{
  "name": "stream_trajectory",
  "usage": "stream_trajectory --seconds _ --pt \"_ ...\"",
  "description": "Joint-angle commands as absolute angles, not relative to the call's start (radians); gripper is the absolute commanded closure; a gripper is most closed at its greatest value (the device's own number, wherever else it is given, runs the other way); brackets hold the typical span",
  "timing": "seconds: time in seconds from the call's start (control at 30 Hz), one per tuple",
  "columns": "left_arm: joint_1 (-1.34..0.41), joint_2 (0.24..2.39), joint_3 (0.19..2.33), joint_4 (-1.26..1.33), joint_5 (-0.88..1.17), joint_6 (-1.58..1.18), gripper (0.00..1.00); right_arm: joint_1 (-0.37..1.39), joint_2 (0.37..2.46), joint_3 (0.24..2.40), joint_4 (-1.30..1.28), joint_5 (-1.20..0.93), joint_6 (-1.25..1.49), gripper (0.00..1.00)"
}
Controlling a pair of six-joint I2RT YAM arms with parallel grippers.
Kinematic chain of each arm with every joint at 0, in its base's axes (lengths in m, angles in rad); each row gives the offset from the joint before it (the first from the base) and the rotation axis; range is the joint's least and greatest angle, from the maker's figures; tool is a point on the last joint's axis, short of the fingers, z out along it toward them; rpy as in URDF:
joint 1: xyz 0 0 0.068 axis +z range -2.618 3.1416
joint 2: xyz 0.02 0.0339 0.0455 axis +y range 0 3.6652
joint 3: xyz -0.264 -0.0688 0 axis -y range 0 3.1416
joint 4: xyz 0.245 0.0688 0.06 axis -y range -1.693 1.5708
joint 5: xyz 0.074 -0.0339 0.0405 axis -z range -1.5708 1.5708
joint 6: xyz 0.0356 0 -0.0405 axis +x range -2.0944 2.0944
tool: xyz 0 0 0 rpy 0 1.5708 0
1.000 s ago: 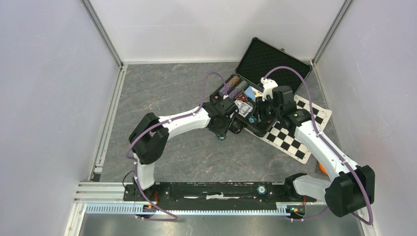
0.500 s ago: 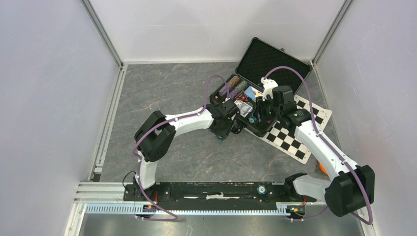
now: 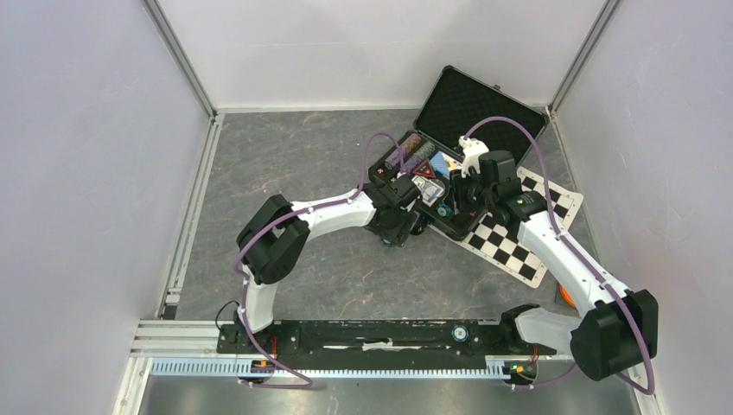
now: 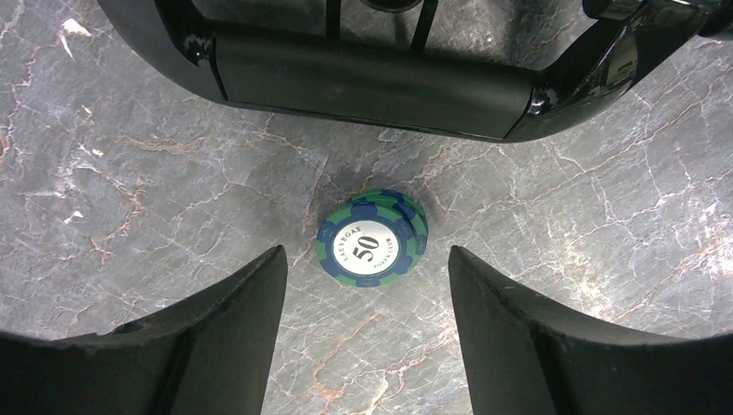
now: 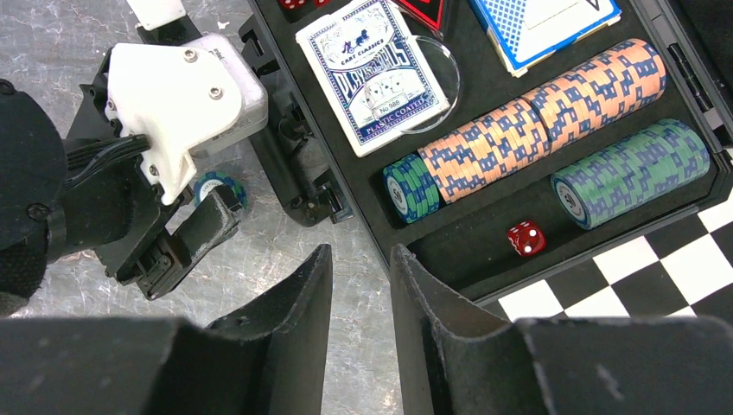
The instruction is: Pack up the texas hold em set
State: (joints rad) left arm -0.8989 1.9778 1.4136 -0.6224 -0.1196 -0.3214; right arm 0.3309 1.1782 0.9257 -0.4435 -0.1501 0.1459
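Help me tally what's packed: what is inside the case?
A boxed deck, a blue deck, rows of orange chips and green chips, and a red die lie in the case. The left arm and right arm cover part of it from above, hiding anything there.

The grey marbled table [image 3: 328,164] carries an open black case [image 3: 480,104], a checkered mat [image 3: 510,246] against it, and a small stack of green-blue chips [image 4: 372,238] lying just beside the case's handle [image 4: 372,78].

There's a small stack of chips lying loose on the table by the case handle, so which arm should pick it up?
Left. Its jaws stand open on either side of the stack, beside the handle. The right arm's narrow jaws hover at the case edge, away from it.
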Motion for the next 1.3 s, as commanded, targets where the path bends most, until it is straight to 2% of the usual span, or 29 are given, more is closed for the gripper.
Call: stream_trajectory --seconds 0.0,0.53,0.8,1.1,1.27 --pt "-0.897 1.996 1.439 -0.582 -0.091 -0.29 0.26 0.325 1.182 0.965 -0.441 -0.159 0.156 0.63" --pt "-0.913 2.049 1.383 -0.546 -0.192 -0.268 0.35 0.32 1.174 0.966 -0.437 -0.152 0.166 0.64" --pt "-0.913 2.053 1.351 -0.569 -0.184 -0.305 0.45 0.314 1.174 0.968 -0.436 -0.158 0.168 0.63" --pt "-0.873 2.061 1.355 -0.583 -0.145 -0.326 0.68 0.312 1.156 0.943 -0.467 -0.193 0.176 0.63" --pt "-0.874 2.007 1.343 -0.561 -0.142 -0.302 0.72 0.31 1.12 0.885 -0.464 -0.242 0.248 0.62"
